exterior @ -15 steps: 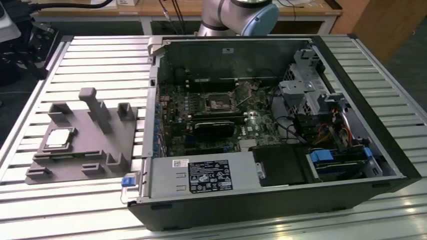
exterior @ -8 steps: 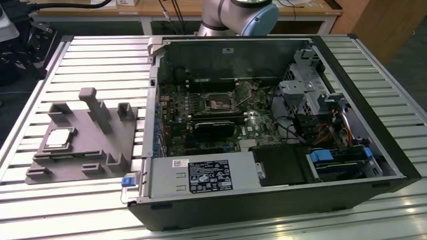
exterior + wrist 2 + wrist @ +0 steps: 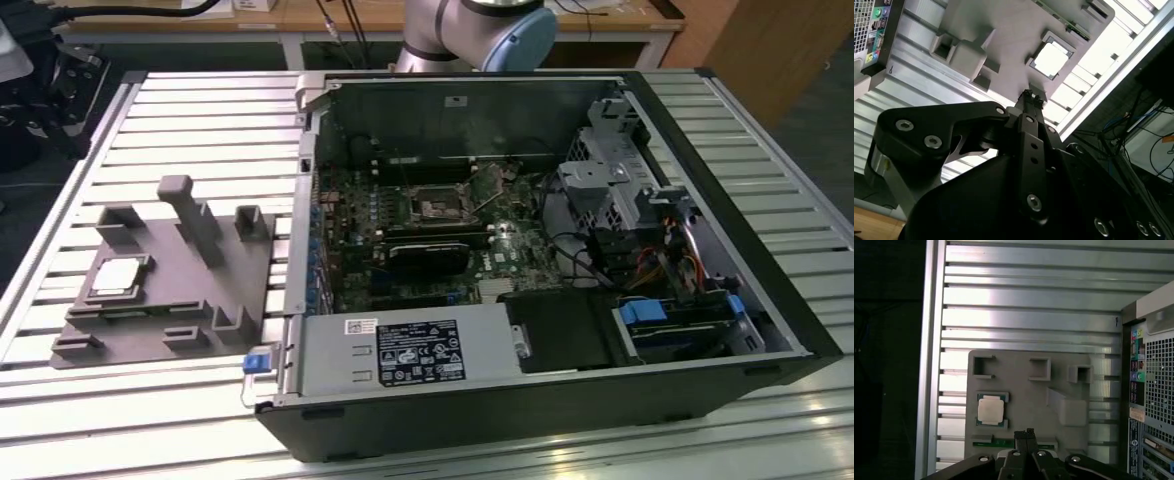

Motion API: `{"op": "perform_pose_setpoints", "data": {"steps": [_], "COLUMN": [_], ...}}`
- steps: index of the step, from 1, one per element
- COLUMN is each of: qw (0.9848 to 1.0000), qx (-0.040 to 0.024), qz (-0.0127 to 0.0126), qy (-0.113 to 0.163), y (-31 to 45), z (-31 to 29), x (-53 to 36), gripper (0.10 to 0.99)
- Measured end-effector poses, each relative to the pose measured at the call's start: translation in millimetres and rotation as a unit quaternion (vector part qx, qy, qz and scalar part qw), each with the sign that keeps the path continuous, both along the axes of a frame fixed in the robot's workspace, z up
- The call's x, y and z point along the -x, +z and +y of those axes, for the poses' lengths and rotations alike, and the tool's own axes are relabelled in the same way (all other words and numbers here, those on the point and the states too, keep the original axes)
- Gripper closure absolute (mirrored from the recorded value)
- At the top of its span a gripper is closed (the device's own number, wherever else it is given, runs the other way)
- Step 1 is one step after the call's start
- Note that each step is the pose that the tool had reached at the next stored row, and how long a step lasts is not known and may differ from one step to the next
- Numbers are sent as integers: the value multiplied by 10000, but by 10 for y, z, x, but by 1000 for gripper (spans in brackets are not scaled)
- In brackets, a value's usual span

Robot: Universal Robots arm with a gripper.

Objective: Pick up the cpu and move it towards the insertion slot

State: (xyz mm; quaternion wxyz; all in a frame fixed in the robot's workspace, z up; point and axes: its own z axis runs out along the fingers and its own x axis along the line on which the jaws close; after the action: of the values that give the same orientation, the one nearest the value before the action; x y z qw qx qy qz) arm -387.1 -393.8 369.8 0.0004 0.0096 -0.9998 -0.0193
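The cpu (image 3: 118, 275) is a small silvery square chip lying flat in a pocket of the grey fixture plate (image 3: 174, 300), on the exterior view's left. Both wrist views show the cpu (image 3: 1052, 59) (image 3: 990, 409) from above. My gripper (image 3: 1028, 94) (image 3: 1024, 433) hangs well above the plate, a little off to one side of the chip, with its black fingers together and nothing between them. The insertion slot (image 3: 438, 205) is a dark square framed by a metal bracket on the green board inside the open computer case.
The open computer case (image 3: 534, 420) lies on the slatted aluminium table (image 3: 200, 120), beside the fixture plate. Grey blocks and a tall post (image 3: 187, 215) rise from the plate. A black part sits just below the slot. The case's rear panel (image 3: 1154, 390) borders the plate.
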Motion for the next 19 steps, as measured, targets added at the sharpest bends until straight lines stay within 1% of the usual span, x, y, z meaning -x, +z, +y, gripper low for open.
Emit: {"op": "perform_pose_setpoints", "data": {"steps": [10, 19], "qw": [10000, 10000], "qx": [-1, -1], "qz": [0, 0], "qy": [0, 0], "y": [-3, -9], "z": [0, 0], "x": [52, 81], "gripper": [980, 980]}}
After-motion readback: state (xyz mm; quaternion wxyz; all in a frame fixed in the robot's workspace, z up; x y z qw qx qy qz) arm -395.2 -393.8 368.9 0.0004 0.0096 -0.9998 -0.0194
